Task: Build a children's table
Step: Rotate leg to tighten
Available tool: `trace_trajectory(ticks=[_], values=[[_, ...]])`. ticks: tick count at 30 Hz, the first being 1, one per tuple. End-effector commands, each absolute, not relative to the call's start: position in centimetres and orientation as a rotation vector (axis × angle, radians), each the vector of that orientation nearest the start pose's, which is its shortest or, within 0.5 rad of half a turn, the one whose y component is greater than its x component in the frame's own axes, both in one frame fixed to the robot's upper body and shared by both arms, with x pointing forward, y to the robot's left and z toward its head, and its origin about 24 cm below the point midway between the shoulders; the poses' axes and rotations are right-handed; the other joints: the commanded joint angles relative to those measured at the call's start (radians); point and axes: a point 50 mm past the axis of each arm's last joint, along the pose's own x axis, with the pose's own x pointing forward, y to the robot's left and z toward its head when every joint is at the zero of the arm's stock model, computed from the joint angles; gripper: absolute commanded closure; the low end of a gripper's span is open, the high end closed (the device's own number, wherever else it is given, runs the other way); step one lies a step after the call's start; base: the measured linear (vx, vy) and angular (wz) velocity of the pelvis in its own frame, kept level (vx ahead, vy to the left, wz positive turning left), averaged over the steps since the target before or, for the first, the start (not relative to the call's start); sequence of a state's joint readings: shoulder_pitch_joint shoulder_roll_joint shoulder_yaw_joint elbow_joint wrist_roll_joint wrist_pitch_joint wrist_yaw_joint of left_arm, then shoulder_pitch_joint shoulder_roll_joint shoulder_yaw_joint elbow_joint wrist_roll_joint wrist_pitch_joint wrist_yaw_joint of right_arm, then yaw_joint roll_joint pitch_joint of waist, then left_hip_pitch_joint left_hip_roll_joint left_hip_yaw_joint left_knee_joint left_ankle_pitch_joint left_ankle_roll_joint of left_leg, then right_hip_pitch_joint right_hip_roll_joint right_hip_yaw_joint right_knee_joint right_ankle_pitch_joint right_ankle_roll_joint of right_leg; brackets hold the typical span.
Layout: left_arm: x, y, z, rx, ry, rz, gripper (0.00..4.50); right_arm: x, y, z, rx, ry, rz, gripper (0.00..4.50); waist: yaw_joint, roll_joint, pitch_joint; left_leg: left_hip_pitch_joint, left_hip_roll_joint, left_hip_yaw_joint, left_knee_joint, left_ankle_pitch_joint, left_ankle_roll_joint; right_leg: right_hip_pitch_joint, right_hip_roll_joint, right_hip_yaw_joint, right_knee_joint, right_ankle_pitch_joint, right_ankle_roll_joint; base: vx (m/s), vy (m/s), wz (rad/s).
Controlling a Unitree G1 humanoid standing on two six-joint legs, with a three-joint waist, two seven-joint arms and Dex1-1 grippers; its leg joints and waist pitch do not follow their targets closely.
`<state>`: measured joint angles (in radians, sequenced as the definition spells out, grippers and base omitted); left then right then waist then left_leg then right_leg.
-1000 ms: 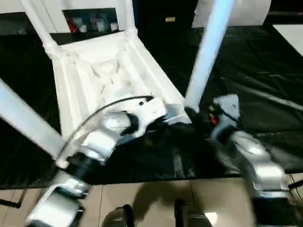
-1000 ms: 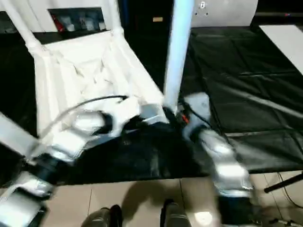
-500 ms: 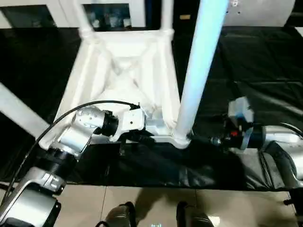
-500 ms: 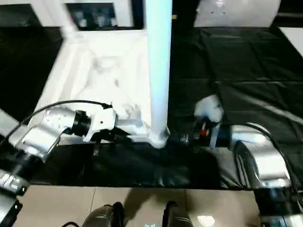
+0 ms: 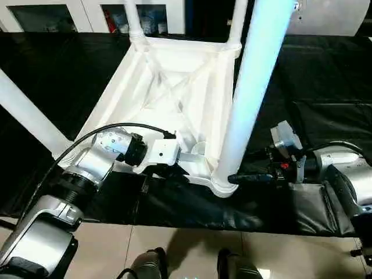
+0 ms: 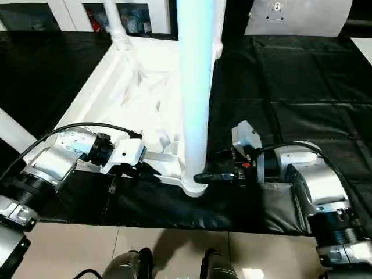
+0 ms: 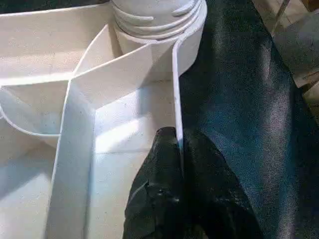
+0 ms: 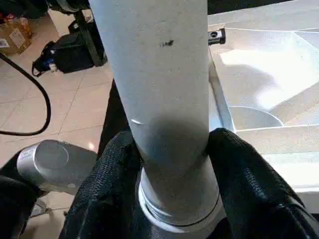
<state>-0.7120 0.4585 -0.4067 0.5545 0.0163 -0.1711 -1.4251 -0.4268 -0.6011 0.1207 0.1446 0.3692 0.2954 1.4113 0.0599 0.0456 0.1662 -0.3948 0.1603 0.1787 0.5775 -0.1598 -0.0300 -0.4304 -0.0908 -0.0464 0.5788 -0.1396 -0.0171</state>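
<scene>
Your children's table lies upside down on the black sheet-covered work surface (image 5: 325, 81), filling the centre and upper middle of the head views. The table top (image 5: 174, 93) shows its ribbed underside, and four white legs stand up from the corner sockets: two far legs at the top edge, one (image 5: 132, 17) left of centre and one (image 5: 237, 20) right of centre, a third leg (image 5: 26, 116) running off the left edge, and the nearest leg (image 5: 256, 87) rising large through the middle.

Your left gripper (image 7: 180, 164) sits at the lower left of centre, on the near edge of the table top. In the left wrist view its two black fingers (image 7: 159, 189) are pressed together on the thin white rim wall (image 7: 175, 94), one on each side of it, just beside the near corner socket (image 7: 157, 25).

Your right gripper (image 8: 172, 164) reaches in from the right, at the base of the nearest leg. In the right wrist view its fingers (image 8: 114, 184) sit against either side of that leg, clamped around it just above the threaded collar (image 8: 179, 211).

Below the work surface, at the bottom of the head views, you can see tiled floor (image 5: 174, 244).
</scene>
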Motion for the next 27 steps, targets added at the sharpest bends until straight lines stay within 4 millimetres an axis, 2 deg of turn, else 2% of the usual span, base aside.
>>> trace_trajectory(ticks=[1, 4, 5, 7, 8, 9, 11, 12, 13, 14, 15, 16, 17, 18, 19, 20, 22, 23, 24, 25, 26, 27], values=[[31.6, 11.7, 9.0, 0.78, 0.281, -1.684, 4.5, 27.5, -17.0, 10.9, -0.152, 0.261, 1.554, 2.58, -0.006, -0.023, -0.092, 0.022, 0.06, -0.01, -0.059, -0.169, 0.13, 0.06, -0.055, 0.038, -0.056, -0.263, -0.274, 0.0, 0.0, 0.0], [31.6, 11.7, 8.9, 0.749, 0.285, -1.646, 4.5, 27.3, -16.8, 10.7, -0.092, 0.256, 1.51, 2.59, -0.005, -0.022, -0.09, 0.023, 0.061, -0.011, -0.06, -0.176, 0.126, 0.058, -0.054, 0.038, -0.058, -0.288, -0.268, 0.0, 0.0, 0.0], [31.7, 11.7, 8.9, 0.723, 0.297, -1.61, 4.5, 27.2, -16.6, 10.7, -0.056, 0.244, 1.473, 2.59, -0.005, -0.017, -0.088, 0.023, 0.063, -0.011, -0.063, -0.181, 0.12, 0.058, -0.054, 0.039, -0.06, -0.293, -0.264, 0.0, 0.0, 0.0], [31.9, 11.4, 8.9, 0.681, 0.306, -1.536, 4.5, 27.0, -16.2, 10.6, -0.023, 0.231, 1.398, 2.59, -0.005, -0.017, -0.085, 0.022, 0.063, -0.013, -0.066, -0.197, 0.108, 0.058, -0.054, 0.039, -0.062, -0.317, -0.258, 0.0, 0.0, 0.0], [32.1, 11.0, 9.1, 0.645, 0.295, -1.494, 4.5, 27.1, -15.8, 10.3, -0.035, 0.223, 1.324, 2.59, -0.006, -0.008, -0.079, 0.023, 0.061, -0.015, -0.069, -0.227, 0.092, 0.054, -0.055, 0.038, -0.066, -0.366, -0.248, 0.0, 0.0, 0.0], [32.1, 10.8, 9.3, 0.62, 0.287, -1.467, 4.5, 27.1, -15.6, 10.1, -0.044, 0.217, 1.271, 2.59, -0.01, -0.012, -0.077, 0.023, 0.062, -0.015, -0.073, -0.242, 0.078, 0.054, -0.055, 0.039, -0.072, -0.391, -0.237, 0.0, 0.0, 0.0], [32.3, 9.1, 9.8, 0.532, 0.253, -1.372, 4.5, 27.8, -14.4, 9.3, -0.003, 0.208, 1.019, 2.59, -0.018, -0.006, -0.068, 0.027, 0.055, -0.022, -0.078, -0.311, 0.03, 0.048, -0.055, 0.035, -0.08, -0.52, -0.191, 0.0, 0.0, 0.0], [32.4, 8.6, 9.9, 0.521, 0.244, -1.342, 4.5, 28.1, -14.0, 9.2, 0.009, 0.199, 0.951, 2.59, -0.031, -0.006, -0.063, 0.024, 0.05, -0.028, -0.082, -0.352, 0.006, 0.046, -0.054, 0.03, -0.086, -0.59, -0.159, 0.0, 0.0, 0.0], [32.5, 8.0, 9.9, 0.509, 0.237, -1.31, 4.5, 28.5, -13.7, 9.1, 0.025, 0.194, 0.862, 2.6, -0.038, -0.007, -0.062, 0.024, 0.049, -0.031, -0.083, -0.372, -0.004, 0.047, -0.055, 0.027, -0.091, -0.621, -0.142, 0.0, 0.0, 0.0], [32.5, 7.3, 9.9, 0.489, 0.231, -1.274, 4.5, 29.0, -13.3, 9.0, 0.047, 0.198, 0.754, 2.6, -0.051, -0.011, -0.06, 0.019, 0.044, -0.037, -0.084, -0.394, -0.017, 0.048, -0.055, 0.021, -0.096, -0.674, -0.108, 0.0, 0.0, 0.0], [32.5, 6.9, 9.8, 0.475, 0.229, -1.256, 4.5, 29.2, -13.0, 9.0, 0.053, 0.199, 0.709, 2.6, -0.062, -0.005, -0.06, 0.024, 0.041, -0.04, -0.082, -0.415, -0.022, 0.04, -0.056, 0.02, -0.103, -0.701, -0.09, 0.0, 0.0, 0.0], [32.6, 6.6, 9.8, 0.465, 0.227, -1.242, 4.5, 29.4, -12.8, 9.0, 0.056, 0.198, 0.676, 2.6, -0.069, -0.008, -0.059, 0.022, 0.04, -0.04, -0.082, -0.422, -0.021, 0.04, -0.054, 0.019, -0.105, -0.705, -0.083, 0.0, 0.0, 0.0], [32.7, 6.0, 9.8, 0.447, 0.221, -1.199, 4.5, 29.8, -12.3, 9.0, 0.079, 0.195, 0.605, 2.6, -0.076, -0.005, -0.062, 0.021, 0.037, -0.042, -0.08, -0.42, -0.013, 0.042, -0.054, 0.018, -0.108, -0.698, -0.076, 0.0, 0.0, 0.0], [32.8, 5.5, 9.8, 0.436, 0.218, -1.169, 4.5, 30.0, -11.9, 9.1, 0.096, 0.195, 0.557, 2.6, -0.084, -0.003, -0.059, 0.023, 0.038, -0.039, -0.081, -0.424, -0.003, 0.034, -0.052, 0.018, -0.114, -0.688, -0.075, 0.0, 0.0, 0.0], [32.9, 5.2, 9.8, 0.426, 0.215, -1.14, 4.5, 30.2, -11.5, 9.1, 0.116, 0.197, 0.516, 2.6, -0.085, -0.002, -0.063, 0.025, 0.037, -0.039, -0.08, -0.422, -0.003, 0.035, -0.051, 0.016, -0.114, -0.678, -0.077, 0.0, 0.0, 0.0], [33.0, 4.6, 10.0, 0.409, 0.209, -1.101, 4.5, 30.4, -10.8, 9.3, 0.155, 0.201, 0.474, 2.6, -0.088, -0.005, -0.062, 0.023, 0.036, -0.04, -0.082, -0.417, 0.003, 0.039, -0.049, 0.013, -0.115, -0.661, -0.074, 0.0, 0.0, 0.0], [32.9, 4.4, 10.1, 0.403, 0.207, -1.094, 4.5, 30.3, -10.4, 9.4, 0.163, 0.196, 0.477, 2.6, -0.086, -0.002, -0.061, 0.03, 0.037, -0.037, -0.082, -0.426, 0.011, 0.03, -0.049, 0.015, -0.121, -0.658, -0.071, 0.0, 0.0, 0.0], [32.9, 4.4, 10.1, 0.407, 0.209, -1.091, 4.5, 30.2, -10.2, 9.5, 0.156, 0.185, 0.491, 1.9, -0.085, -0.003, -0.062, 0.032, 0.037, -0.035, -0.082, -0.429, 0.017, 0.03, -0.048, 0.016, -0.121, -0.642, -0.073, 0.0, 0.0, 0.0], [33.0, 4.9, 10.0, 0.436, 0.211, -1.094, 4.5, 30.0, -10.6, 9.5, 0.151, 0.172, 0.516, 1.9, -0.085, -0.003, -0.063, 0.027, 0.04, -0.036, -0.085, -0.424, 0.021, 0.033, -0.048, 0.018, -0.117, -0.613, -0.079, 0.0, 0.0, 0.0], [33.0, 5.0, 10.0, 0.439, 0.211, -1.095, 4.5, 30.0, -10.6, 9.5, 0.15, 0.172, 0.519, 1.9, -0.084, -0.002, -0.064, 0.027, 0.041, -0.036, -0.086, -0.425, 0.022, 0.034, -0.047, 0.018, -0.116, -0.597, -0.081, 0.0, 0.0, 0.0], [33.0, 5.5, 9.9, 0.466, 0.215, -1.1, 4.5, 29.8, -11.2, 9.3, 0.127, 0.168, 0.527, 1.84, -0.085, -0.006, -0.068, 0.026, 0.043, -0.034, -0.086, -0.421, 0.026, 0.035, -0.047, 0.021, -0.112, -0.56, -0.093, 0.0, 0.0, 0.0], [33.0, 6.1, 9.9, 0.485, 0.218, -1.114, 4.5, 29.7, -11.9, 9.1, 0.098, 0.16, 0.544, 1.84, -0.08, -0.004, -0.071, 0.025, 0.045, -0.034, -0.087, -0.408, 0.028, 0.04, -0.047, 0.022, -0.108, -0.526, -0.101, 0.0, 0.0, 0.0]])
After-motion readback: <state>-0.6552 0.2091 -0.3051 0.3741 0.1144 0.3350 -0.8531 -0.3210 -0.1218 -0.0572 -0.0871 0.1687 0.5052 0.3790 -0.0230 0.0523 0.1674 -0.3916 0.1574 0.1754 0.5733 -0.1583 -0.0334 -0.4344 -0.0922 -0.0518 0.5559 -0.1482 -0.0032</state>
